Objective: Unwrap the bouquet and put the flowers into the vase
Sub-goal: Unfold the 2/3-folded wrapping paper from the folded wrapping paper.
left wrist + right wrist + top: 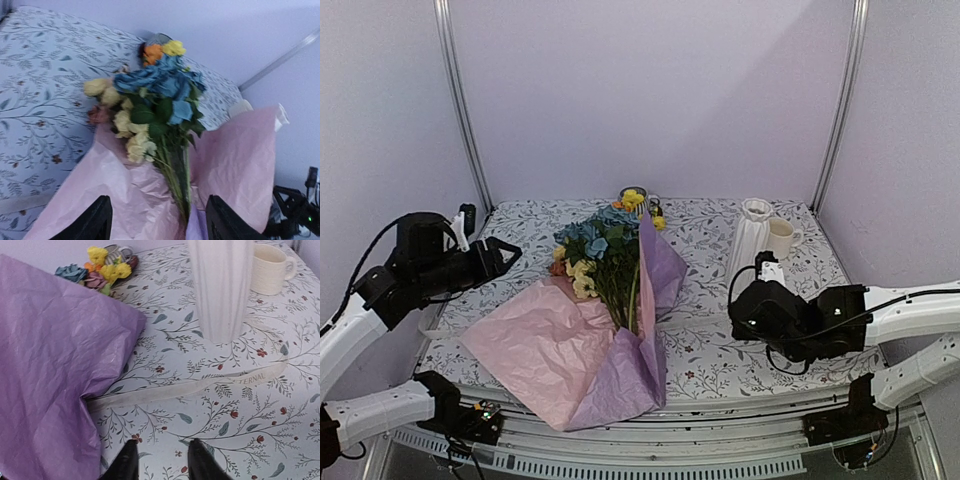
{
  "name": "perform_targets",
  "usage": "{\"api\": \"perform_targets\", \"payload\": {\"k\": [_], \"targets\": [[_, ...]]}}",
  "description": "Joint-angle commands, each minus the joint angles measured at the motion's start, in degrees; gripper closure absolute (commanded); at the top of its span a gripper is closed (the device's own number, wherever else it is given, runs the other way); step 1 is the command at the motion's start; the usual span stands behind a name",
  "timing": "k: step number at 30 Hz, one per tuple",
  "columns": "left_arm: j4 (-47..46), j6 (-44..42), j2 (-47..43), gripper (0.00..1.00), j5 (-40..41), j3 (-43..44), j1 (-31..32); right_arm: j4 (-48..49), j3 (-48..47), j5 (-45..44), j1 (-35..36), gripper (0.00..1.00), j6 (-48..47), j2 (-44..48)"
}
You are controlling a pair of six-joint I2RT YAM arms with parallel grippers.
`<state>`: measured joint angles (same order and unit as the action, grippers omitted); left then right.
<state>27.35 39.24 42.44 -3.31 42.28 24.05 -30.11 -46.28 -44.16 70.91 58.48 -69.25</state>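
Beside vase (220,290) | cream ribbon (175,390) lies flat | print: "TERNAL"

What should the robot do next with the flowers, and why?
Probably the left gripper, open and empty, should reach down to the green stems and close on them. The paper already lies partly open, the ribbon is off on the table, and the flowers lie on the paper, not yet in the vase.
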Motion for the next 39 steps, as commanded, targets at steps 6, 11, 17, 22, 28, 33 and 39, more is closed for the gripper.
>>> {"api": "perform_targets", "payload": {"k": [6,11,17,22,28,33,39], "targets": [[-20.7,-2.8,20.3,0.35,-18.4,-2.8,10.6,8.7,-4.4,11.1,-1.8,0.44,-19.0,5.2],[-27.2,-1.7,29.6,0.44,-19.1,-1.2,14.9,9.7,-6.3,10.8,-2.6,0.44,-21.0,3.9],[-32.8,-1.3,40.5,0.48,-18.0,4.2,22.3,9.9,-9.9,11.6,-3.0,0.21,-22.3,1.4],[-37.0,-2.0,50.6,0.48,-19.5,9.9,27.9,9.4,-11.0,18.6,-6.4,0.12,-20.7,0.7],[-39.4,-4.3,59.5,0.47,-20.1,16.9,34.8,11.7,-2.0,25.8,-14.0,0.12,-16.7,9.6],[-38.6,-4.4,67.9,0.47,-22.8,23.8,38.3,11.2,4.8,29.4,-20.1,0.13,-14.2,21.5],[-39.0,-4.9,69.7,0.47,-24.2,25.2,39.2,12.2,7.1,41.9,-27.0,0.11,-19.7,24.7]]}}
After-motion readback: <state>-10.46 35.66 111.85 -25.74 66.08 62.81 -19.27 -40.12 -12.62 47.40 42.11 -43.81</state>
